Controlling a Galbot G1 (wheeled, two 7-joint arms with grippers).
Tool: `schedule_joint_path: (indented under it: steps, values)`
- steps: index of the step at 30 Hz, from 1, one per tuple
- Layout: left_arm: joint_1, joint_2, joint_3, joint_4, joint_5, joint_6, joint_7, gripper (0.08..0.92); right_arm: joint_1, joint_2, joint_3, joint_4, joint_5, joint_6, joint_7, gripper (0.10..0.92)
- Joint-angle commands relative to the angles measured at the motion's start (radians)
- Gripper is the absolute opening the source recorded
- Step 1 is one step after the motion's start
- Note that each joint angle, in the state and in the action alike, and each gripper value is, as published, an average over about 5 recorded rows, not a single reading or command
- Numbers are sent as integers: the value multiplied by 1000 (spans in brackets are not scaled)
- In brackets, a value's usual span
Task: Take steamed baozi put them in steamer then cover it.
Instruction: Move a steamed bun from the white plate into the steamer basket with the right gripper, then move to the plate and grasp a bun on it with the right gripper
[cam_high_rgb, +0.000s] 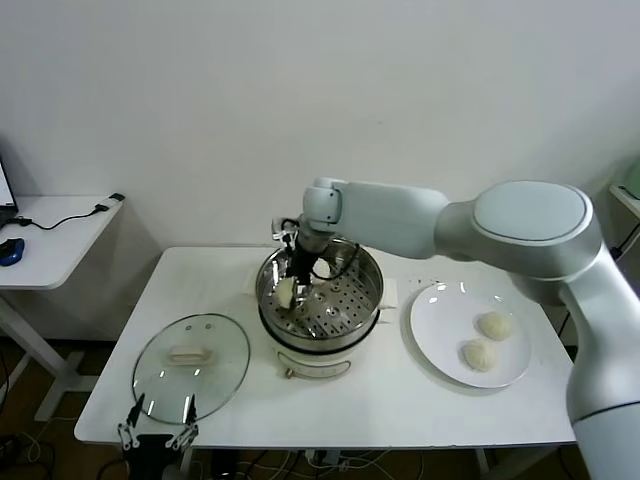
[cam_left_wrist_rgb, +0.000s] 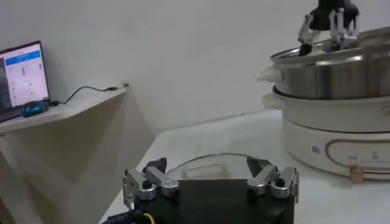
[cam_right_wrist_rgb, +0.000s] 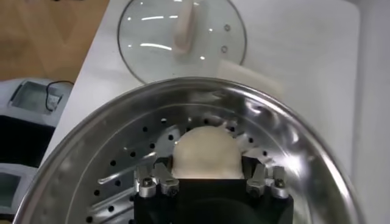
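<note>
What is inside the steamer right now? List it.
Inside the steamer: two baozi, one behind the right gripper and one between its fingers, over the perforated tray floor. The gripper body hides the bun's near side and the floor under it, so contact cannot be seen.

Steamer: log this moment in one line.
right claw | in steamer, around bun | two buns on plate | lid off | left claw open, idle

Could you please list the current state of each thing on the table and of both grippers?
Steamer: uncovered, two baozi inside.
Baozi in steamer: one behind the right gripper, one between its fingers, over the perforated tray.
Two baozi on the plate: waiting.
Cover: flat on the table, off the steamer.
Right gripper: inside the steamer.
Left gripper: open, near the cover.
</note>
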Motion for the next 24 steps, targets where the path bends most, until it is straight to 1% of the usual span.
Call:
schedule_joint_path:
  steps: [1, 3, 8, 12, 19, 24]
  values:
    - [2, -4, 1, 10, -2, -3, 0, 823, -45, 32, -15, -16, -10, -1, 13, 713]
    - [2, -3, 0, 10, -2, -4, 0, 823, -45, 31, -10, -18, -8, -2, 11, 728]
    - [2, 0, -2, 6, -3, -3, 0, 823, -14, 11, 6, -10, -4, 0, -6, 811]
    - [5, 2, -3, 5, -3, -4, -1, 823, 57, -48, 9, 24, -2, 13, -41, 822]
    - [7, 4, 2, -3, 0, -3, -1, 823, 211, -235, -6, 177, -20, 46, -84, 823]
    - [11, 5, 4, -6, 2, -3, -1, 823, 277, -444, -6, 310, -98, 74, -108, 823]
